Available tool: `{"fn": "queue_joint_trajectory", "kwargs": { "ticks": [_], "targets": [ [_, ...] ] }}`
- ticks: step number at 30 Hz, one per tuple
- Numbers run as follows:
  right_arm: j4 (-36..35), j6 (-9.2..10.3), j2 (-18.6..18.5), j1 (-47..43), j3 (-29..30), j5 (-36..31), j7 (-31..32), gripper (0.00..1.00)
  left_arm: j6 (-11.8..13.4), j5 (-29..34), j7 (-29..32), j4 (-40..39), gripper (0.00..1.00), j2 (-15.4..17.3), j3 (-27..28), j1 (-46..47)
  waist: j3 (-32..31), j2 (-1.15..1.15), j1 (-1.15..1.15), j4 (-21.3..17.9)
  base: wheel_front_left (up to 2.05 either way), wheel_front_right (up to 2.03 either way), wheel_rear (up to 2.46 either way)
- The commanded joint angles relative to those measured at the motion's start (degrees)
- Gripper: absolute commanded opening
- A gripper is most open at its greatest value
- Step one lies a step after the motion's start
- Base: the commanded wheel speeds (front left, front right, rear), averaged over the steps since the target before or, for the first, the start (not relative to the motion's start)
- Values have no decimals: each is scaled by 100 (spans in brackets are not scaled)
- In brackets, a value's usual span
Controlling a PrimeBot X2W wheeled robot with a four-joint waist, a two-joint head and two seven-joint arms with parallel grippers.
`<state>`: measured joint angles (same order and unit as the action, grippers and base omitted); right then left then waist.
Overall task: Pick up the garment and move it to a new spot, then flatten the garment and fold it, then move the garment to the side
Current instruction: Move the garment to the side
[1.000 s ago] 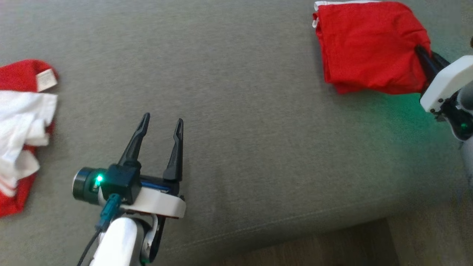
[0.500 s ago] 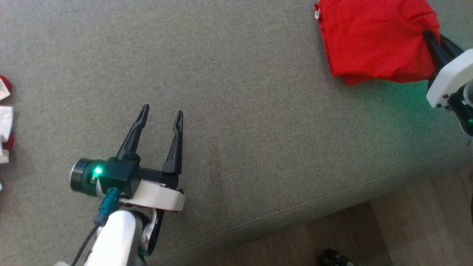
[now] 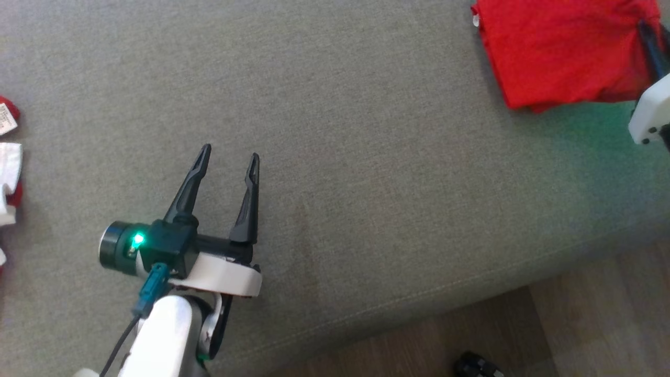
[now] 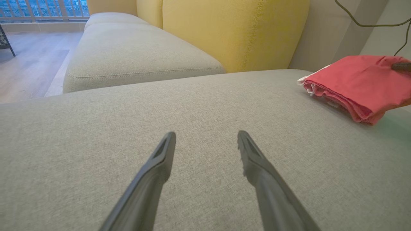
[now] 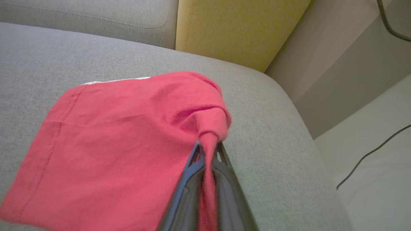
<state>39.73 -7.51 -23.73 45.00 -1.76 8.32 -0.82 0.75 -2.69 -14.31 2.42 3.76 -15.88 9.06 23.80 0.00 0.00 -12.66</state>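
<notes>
The garment (image 3: 560, 52) is a folded red cloth with a white edge, lying on the grey sofa seat (image 3: 366, 157) at the far right of the head view. My right gripper (image 5: 208, 144) is shut on a bunched corner of the garment (image 5: 122, 141), and that corner is lifted slightly. In the head view its dark fingers (image 3: 649, 39) reach into the cloth from the right edge. My left gripper (image 3: 229, 157) hovers open over bare seat fabric, well left of the garment (image 4: 359, 83), with nothing between its fingers (image 4: 165, 150).
Another red and white cloth (image 3: 8, 157) pokes in at the left edge. The seat's front edge runs diagonally, with wooden floor (image 3: 576, 324) and a small dark object (image 3: 473, 366) below. Yellow back cushions (image 4: 231, 29) stand behind, and a wall with a cable (image 5: 369, 154) to the right.
The head camera has turned, so the whole picture has shifted. The garment and right gripper now sit further toward the upper right corner. The left gripper stays open but has moved slightly.
</notes>
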Motion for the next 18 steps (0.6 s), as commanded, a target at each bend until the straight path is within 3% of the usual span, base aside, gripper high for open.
{"fn": "queue_joint_trajectory", "kwargs": {
  "ticks": [1,3,5,7,14,18],
  "targets": [
    [-221,2,-69,29,54,-153,-56,0,-14,-14,-69,-164,100,21,163,170,-8,0,0,8,0,0,0],
    [-255,2,3,8,202,-328,-76,5,-18,-19,-69,-154,100,16,170,171,-21,0,0,16,0,0,0],
    [-275,2,67,-13,339,-508,-100,43,-18,-21,-69,-147,100,9,170,168,-38,0,0,23,0,0,0],
    [-306,2,127,-38,511,-717,-174,100,-15,-26,-69,-144,100,0,164,162,-66,0,0,33,0,0,0],
    [-671,2,366,-252,1030,-1683,-521,100,11,-60,-69,-128,100,-25,161,96,-276,0,0,118,0,0,0],
    [-1383,2,965,-597,1416,-2361,-920,100,64,-94,-69,-142,100,-42,169,7,-515,0,0,259,0,0,0]
  ]
}}
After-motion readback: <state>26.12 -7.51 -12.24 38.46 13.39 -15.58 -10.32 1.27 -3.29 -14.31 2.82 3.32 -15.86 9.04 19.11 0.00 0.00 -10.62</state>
